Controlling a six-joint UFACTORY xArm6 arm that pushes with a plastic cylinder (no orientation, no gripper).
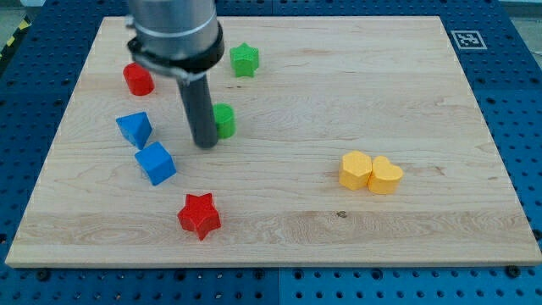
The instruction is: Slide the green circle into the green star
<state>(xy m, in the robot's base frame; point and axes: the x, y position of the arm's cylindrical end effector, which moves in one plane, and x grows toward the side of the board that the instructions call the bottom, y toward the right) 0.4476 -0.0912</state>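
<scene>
The green circle (pixel 224 120) lies on the wooden board, left of centre. The green star (pixel 245 59) lies above it, near the board's top edge, a little to the right. My tip (pixel 205 142) stands right beside the green circle, at its left and slightly below, touching or nearly touching it. The dark rod hides the circle's left edge. The arm's grey body fills the view's top above the rod.
A red block (pixel 138 79) lies at the upper left. Two blue blocks (pixel 135 129) (pixel 156 163) lie left of my tip. A red star (pixel 199 215) lies below. A yellow hexagon and a yellow heart sit side by side at the right.
</scene>
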